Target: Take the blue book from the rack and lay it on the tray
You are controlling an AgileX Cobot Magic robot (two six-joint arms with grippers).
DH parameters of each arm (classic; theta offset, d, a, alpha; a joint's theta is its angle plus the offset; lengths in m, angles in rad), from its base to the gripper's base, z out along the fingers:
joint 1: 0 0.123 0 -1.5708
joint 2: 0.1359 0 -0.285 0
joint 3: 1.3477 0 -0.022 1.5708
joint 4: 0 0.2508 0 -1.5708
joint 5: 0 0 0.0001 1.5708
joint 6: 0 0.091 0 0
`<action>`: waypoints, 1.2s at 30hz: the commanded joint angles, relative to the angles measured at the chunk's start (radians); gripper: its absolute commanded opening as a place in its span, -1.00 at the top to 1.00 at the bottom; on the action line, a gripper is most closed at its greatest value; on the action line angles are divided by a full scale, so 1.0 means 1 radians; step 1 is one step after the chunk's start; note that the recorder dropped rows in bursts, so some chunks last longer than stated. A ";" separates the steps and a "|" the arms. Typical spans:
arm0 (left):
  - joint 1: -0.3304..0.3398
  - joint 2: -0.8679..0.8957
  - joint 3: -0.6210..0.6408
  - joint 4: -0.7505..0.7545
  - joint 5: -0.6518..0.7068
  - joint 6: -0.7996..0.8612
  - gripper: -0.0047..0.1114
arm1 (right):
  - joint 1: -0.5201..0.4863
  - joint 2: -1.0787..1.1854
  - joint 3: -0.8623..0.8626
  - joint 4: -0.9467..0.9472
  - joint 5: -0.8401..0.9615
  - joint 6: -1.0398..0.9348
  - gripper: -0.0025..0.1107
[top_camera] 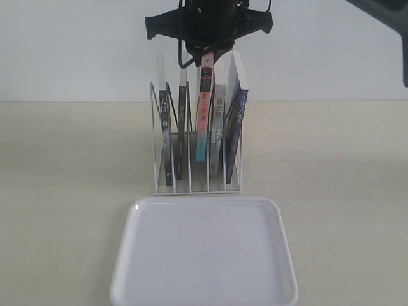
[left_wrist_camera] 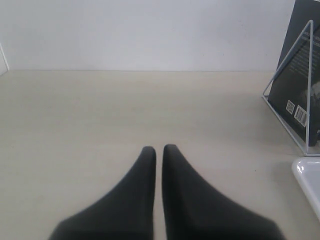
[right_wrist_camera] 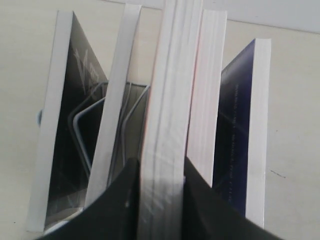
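The white wire rack (top_camera: 155, 143) stands behind the white tray (top_camera: 204, 255) and holds several upright books. The blue book (top_camera: 238, 118) leans in the rightmost slot; its dark blue cover (right_wrist_camera: 232, 130) shows in the right wrist view. My right gripper (top_camera: 207, 56) comes down from above and is shut on the top edge of the pink-and-teal-spined book (top_camera: 203, 118) in the middle slot. Its pages (right_wrist_camera: 167, 115) sit between the fingers (right_wrist_camera: 117, 200). The blue book is apart from that gripper, two books over. My left gripper (left_wrist_camera: 159, 150) is shut on nothing, low over the table.
Black-spined books (top_camera: 165, 137) fill the left slots and a grey one (top_camera: 218, 131) stands beside the blue book. The rack's end (left_wrist_camera: 295, 90) and a tray corner (left_wrist_camera: 307, 182) show in the left wrist view. A dark arm part (top_camera: 382, 19) crosses the top right.
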 commanded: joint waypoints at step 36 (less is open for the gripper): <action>0.000 -0.003 0.003 0.001 -0.007 -0.002 0.85 | -0.002 0.040 -0.004 -0.028 -0.019 -0.027 0.96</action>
